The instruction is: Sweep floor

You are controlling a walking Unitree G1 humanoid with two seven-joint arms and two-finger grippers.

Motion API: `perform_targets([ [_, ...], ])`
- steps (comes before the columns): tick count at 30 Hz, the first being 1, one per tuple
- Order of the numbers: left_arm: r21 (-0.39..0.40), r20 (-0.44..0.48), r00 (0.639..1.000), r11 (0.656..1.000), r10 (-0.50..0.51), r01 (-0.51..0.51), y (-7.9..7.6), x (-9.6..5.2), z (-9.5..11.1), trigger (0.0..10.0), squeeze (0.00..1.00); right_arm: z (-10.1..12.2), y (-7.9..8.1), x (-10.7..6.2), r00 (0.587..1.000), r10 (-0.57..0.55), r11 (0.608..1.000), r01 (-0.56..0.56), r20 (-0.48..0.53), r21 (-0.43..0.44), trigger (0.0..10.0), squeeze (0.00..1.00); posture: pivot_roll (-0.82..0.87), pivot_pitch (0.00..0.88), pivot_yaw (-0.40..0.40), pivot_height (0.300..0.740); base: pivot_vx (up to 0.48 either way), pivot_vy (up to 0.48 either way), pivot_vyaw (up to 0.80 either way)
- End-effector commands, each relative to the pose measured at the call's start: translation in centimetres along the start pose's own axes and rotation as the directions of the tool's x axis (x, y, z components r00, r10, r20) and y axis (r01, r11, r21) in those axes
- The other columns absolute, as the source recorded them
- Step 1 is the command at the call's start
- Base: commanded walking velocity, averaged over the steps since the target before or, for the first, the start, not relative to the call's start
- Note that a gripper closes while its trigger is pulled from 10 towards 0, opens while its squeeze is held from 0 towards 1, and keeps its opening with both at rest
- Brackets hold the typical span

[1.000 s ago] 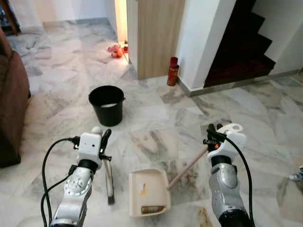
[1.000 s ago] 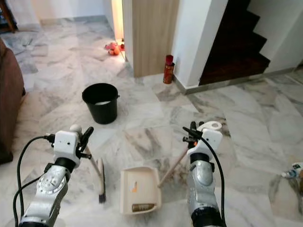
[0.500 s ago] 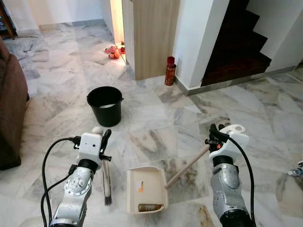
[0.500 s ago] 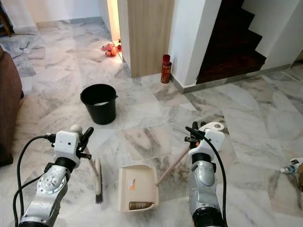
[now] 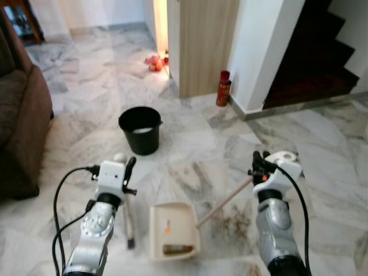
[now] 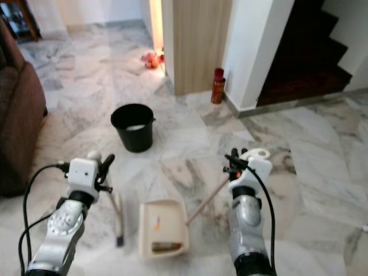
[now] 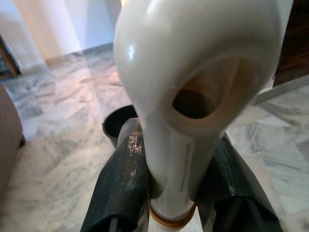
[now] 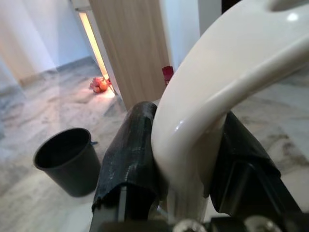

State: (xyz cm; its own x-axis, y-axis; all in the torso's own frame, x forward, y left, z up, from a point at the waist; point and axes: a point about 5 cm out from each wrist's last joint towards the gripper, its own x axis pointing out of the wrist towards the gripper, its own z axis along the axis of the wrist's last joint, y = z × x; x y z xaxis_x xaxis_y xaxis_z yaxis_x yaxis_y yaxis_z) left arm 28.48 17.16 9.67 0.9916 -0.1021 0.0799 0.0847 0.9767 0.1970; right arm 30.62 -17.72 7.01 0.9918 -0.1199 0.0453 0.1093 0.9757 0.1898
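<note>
My left gripper [image 5: 127,172] is shut on the white handle end [image 7: 193,72] of a hand brush [image 5: 128,221], whose bristles rest on the marble floor. My right gripper [image 5: 257,165] is shut on the white grip [image 8: 217,96] of a cream dustpan's long wooden handle [image 5: 225,199]. The dustpan [image 5: 173,229] lies flat on the floor between my arms, with brown debris [image 5: 173,249] and a small orange scrap [image 5: 167,229] inside. Black fingers [image 7: 120,193] clamp the brush handle on both sides.
A black bucket [image 5: 140,129] stands on the floor ahead. A brown sofa [image 5: 20,126] fills the left side. A red spray can [image 5: 223,88] stands by a wooden panel [image 5: 207,40] and white wall; dark stairs [image 5: 322,52] rise at the right. A brownish stain [image 5: 234,221] marks the floor.
The whole picture has shifted right and blurred, with more of the sofa in view, so the camera moved. Both grippers keep their hold on brush and dustpan.
</note>
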Motion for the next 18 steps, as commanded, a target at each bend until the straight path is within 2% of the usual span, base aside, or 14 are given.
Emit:
perform_targets([
  [1, 0.028, 0.025, 1.000, 0.999, 0.017, -0.018, 0.76, 0.16, 0.61, 10.0, 0.00, 0.74, 1.01, 0.43, 0.999, 0.030, 0.999, -0.031, 0.034, 0.017, 10.0, 0.00, 0.02, 0.029, -0.029, 0.740, 0.289, 0.000, 0.67],
  [8, 0.035, 0.024, 0.999, 0.999, 0.025, -0.025, 0.88, 0.19, 0.60, 10.0, 0.00, 0.57, 1.20, 0.40, 0.999, 0.047, 0.999, -0.047, 0.022, 0.026, 10.0, 0.00, 0.02, 0.034, -0.028, 0.740, 0.291, 0.000, 0.72],
  [18, 0.035, 0.023, 0.999, 0.999, 0.032, -0.033, 0.97, 0.23, 0.61, 10.0, 0.00, 0.48, 1.43, 0.40, 0.998, 0.069, 0.997, -0.069, 0.011, 0.038, 10.0, 0.00, 0.02, 0.038, -0.030, 0.740, 0.291, 0.000, 0.00],
])
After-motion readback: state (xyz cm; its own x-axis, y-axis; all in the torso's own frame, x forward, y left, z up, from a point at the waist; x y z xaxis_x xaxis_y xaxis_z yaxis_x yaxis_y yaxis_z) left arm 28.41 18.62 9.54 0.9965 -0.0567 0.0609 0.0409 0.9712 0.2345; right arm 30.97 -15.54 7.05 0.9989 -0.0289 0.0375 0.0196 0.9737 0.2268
